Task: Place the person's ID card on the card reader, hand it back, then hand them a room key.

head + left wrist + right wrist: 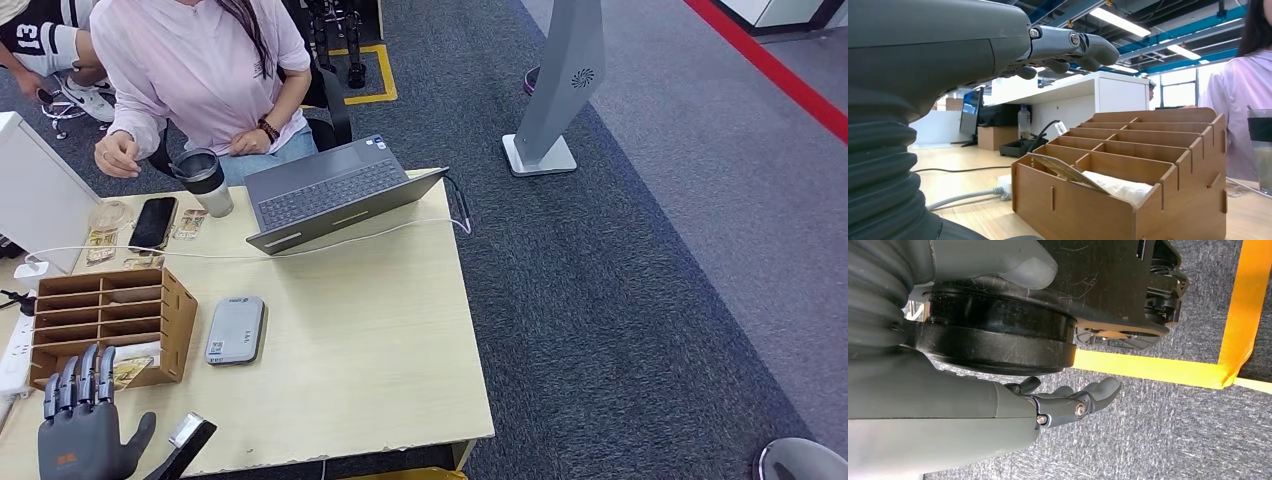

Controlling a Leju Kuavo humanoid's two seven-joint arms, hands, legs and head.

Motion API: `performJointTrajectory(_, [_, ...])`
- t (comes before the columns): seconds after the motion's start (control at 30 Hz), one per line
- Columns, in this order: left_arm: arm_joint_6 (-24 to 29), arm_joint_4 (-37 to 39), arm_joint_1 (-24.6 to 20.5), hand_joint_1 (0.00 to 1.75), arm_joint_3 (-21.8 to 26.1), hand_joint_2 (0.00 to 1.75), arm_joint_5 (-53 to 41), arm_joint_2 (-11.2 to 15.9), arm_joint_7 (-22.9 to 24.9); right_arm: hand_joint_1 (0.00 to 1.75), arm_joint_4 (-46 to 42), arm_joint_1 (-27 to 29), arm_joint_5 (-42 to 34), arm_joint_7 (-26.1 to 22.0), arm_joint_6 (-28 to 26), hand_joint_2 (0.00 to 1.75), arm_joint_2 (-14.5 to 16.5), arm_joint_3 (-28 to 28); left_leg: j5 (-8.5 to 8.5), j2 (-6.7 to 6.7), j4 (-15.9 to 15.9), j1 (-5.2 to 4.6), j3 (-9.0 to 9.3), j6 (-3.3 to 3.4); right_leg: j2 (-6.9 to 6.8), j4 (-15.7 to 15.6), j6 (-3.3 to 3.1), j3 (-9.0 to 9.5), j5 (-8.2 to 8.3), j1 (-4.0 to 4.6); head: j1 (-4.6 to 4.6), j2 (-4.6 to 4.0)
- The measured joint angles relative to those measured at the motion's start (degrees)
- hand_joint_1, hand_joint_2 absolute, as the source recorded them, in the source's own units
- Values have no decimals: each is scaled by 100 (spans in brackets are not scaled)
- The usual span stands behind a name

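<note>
My left hand (82,428) hovers low at the table's near left corner, fingers straight and apart, holding nothing. Its fingertips reach just short of the wooden slotted organiser (150,300). The left wrist view has the fingers (1068,47) stretched above and in front of that organiser (1108,210). A patterned card (1060,169) leans in its front compartment beside white paper (1120,186). The grey card reader (235,330) lies flat to the organiser's right. A person in a pink top (195,60) sits across the table. My right hand (1068,402) hangs over the carpet, loosely curled and holding nothing.
An open laptop (330,190) sits at the far side of the table (380,350), with a lidded cup (205,180) and a black phone (153,220) to its left. A white cable (300,245) crosses the table. A power strip (15,345) lies at the left edge.
</note>
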Motion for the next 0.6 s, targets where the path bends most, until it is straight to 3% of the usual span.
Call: performJointTrajectory(0.6, [-125,617,-602,0,549,175,419,126,-229,0,0,-1,69,56,35,175,0,0,3,-1,0,0,-1,-3,-1,1,0,1,0,0,2,0])
